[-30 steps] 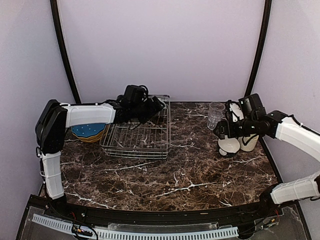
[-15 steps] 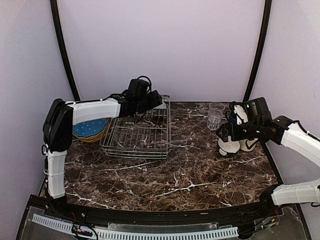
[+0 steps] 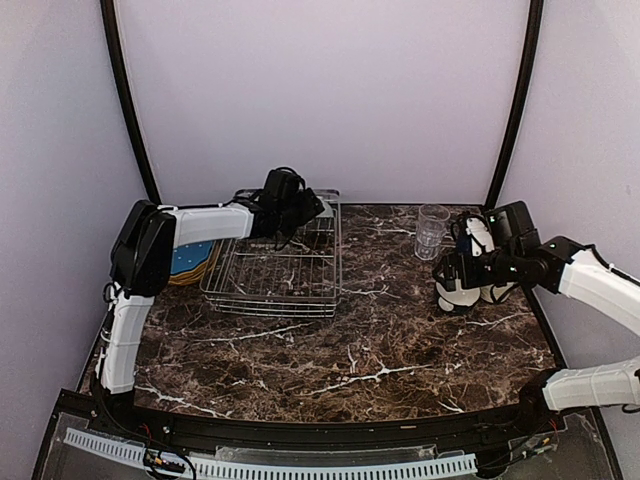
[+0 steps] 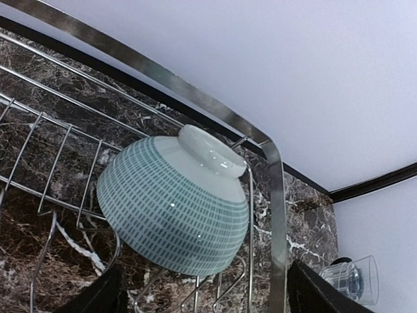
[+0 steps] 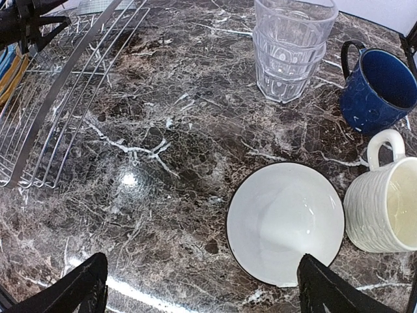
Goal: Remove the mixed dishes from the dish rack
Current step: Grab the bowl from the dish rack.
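Observation:
The dish rack (image 3: 268,275) stands at the back left of the table. In its far right corner one bowl (image 4: 172,205) with a teal dash pattern lies tilted, foot up, against the rack's rim (image 4: 277,215). My left gripper (image 4: 205,295) is open just short of this bowl, with one finger on each side and neither touching it. On the right stand stacked clear glasses (image 5: 293,45), a dark blue mug (image 5: 378,88), a white bowl (image 5: 285,222) and a cream mug (image 5: 384,202). My right gripper (image 5: 205,293) hangs open above the table beside the white bowl.
A blue dotted plate (image 3: 188,258) on a yellow one lies left of the rack, partly behind the left arm. The back wall runs close behind the rack. The clear glasses (image 3: 432,228) stand near the back edge, and the rack's side wall (image 5: 58,98) shows at the left of the right wrist view.
The left arm has swung right and forward, bringing its gripper up to the rack's far right corner. The right gripper has dropped and drawn back a little over the white bowl.

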Available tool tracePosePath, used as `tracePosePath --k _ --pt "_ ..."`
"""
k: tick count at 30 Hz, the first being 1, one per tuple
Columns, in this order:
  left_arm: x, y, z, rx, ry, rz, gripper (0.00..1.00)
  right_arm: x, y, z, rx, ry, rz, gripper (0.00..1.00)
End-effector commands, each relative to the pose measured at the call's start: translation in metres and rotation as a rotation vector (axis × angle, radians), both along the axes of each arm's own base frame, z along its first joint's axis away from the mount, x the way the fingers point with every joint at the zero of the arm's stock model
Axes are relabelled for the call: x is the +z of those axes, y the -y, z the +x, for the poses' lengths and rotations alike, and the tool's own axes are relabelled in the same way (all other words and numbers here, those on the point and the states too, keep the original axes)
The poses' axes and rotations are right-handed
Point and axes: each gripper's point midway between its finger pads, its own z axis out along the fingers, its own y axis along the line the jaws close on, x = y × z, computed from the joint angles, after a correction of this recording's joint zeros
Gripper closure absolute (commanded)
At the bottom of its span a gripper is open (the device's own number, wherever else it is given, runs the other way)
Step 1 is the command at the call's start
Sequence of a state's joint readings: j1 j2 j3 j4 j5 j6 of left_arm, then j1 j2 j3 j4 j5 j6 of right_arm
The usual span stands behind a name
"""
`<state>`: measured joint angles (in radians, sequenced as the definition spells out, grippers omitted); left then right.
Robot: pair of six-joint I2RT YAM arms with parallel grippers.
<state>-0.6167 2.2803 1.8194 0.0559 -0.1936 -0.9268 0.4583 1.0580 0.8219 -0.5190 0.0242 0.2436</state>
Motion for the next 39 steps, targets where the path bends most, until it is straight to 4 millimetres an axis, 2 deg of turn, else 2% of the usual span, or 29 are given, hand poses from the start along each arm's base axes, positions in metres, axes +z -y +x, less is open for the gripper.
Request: tracePosePath --k 1,7,10,16,22,26,32,35,39 --pt "0.01 0.008 0.006 0.033 0.003 -0.078 0.16 0.004 0.0 0.0 -0.005 0.028 0.004 0.01" --pt "0.026 0.01 0.007 0.025 0.037 -0.007 0.16 0.001 0.0 -0.001 -0.005 0.022 0.007 0.01" --pt "0.033 0.009 0.004 0.014 0.057 0.1 0.16 0.001 -0.001 -0.001 -0.002 0.022 0.012 0.01" --pt "0.018 0.01 -0.002 0.011 -0.004 0.079 0.07 -0.001 -0.004 0.001 0.003 0.016 0.016 0.01" --pt "0.009 0.014 -0.004 0.014 -0.033 0.037 0.02 0.0 -0.004 0.001 0.005 0.018 0.019 0.01" --pt "0.008 0.016 0.001 0.017 -0.036 0.016 0.02 -0.001 -0.004 0.0 0.004 0.014 0.02 0.01" --pt "-0.006 0.02 0.004 0.029 -0.064 0.0 0.02 -0.002 -0.005 0.0 0.004 0.016 0.026 0.01" --pt "-0.005 0.022 0.008 0.025 -0.052 0.009 0.01 -0.004 -0.005 0.0 0.006 0.012 0.026 0.01" --pt "-0.016 0.021 0.01 0.039 -0.075 0.005 0.01 -0.004 -0.005 -0.001 0.006 0.011 0.03 0.01"
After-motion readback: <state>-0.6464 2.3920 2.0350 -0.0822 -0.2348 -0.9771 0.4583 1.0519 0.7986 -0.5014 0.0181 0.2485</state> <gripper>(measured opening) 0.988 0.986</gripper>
